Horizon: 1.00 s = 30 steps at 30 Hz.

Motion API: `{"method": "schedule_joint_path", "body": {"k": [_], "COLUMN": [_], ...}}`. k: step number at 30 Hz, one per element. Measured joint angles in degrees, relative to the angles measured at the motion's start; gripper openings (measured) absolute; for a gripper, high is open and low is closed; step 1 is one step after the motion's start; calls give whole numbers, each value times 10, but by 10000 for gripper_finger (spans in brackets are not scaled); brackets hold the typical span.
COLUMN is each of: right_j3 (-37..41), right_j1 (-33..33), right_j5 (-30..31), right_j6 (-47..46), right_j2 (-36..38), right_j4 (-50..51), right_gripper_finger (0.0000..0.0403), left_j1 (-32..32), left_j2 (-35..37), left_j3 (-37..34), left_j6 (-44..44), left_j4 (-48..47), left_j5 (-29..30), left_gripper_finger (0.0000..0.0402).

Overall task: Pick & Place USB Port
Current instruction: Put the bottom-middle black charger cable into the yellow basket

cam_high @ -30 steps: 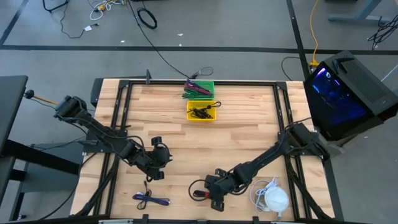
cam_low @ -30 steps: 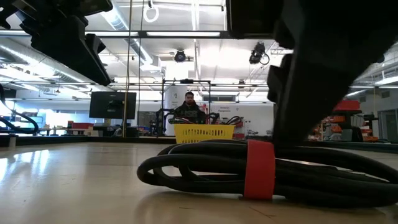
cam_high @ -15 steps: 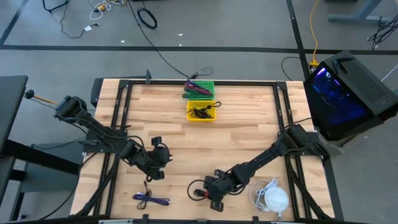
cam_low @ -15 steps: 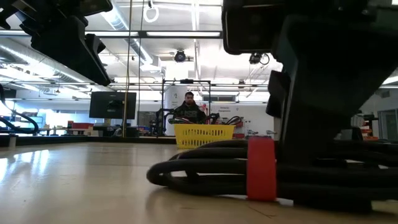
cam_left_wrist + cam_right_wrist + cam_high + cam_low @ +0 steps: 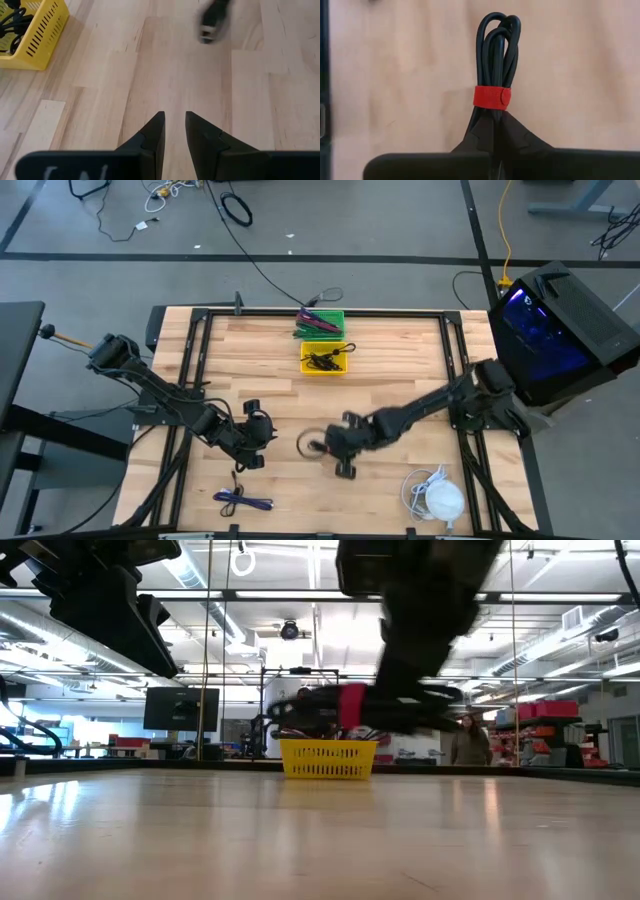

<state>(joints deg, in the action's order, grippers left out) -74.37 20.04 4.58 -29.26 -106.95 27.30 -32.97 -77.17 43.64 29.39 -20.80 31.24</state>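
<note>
The pale wooden plank worktop carries a yellow slotted plastic basket beside a green bin at its far edge, a purple cable bundle and white coiled cable near the front.

Right claw clamped, raised — left claw parted.

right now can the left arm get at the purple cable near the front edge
Probably yes. The purple cable lies just in front of the left tool, with bare table between, and that tool holds nothing. The right tool carries the black cable toward the far edge.
</note>
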Motion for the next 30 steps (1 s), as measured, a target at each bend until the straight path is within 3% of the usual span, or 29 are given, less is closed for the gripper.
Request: {"method": "schedule_joint_path", "body": {"k": [10, 19, 30], "right_j3": [0, 0, -1], "right_j1": [-171, -318, -376], "right_j5": [10, -9, -36], "right_j6": [164, 256, 300], "right_j2": [36, 36, 33], "right_j4": [11, 9, -12], "right_gripper_finger": [4, 3, 1], "left_j1": [0, 0, 0], "left_j2": [0, 0, 0], "left_j3": [0, 0, 0], "left_j6": [0, -7, -16], "left_j4": [0, -1, -1], "left_j5": [0, 20, 48], "left_gripper_finger": [80, 80, 80]}}
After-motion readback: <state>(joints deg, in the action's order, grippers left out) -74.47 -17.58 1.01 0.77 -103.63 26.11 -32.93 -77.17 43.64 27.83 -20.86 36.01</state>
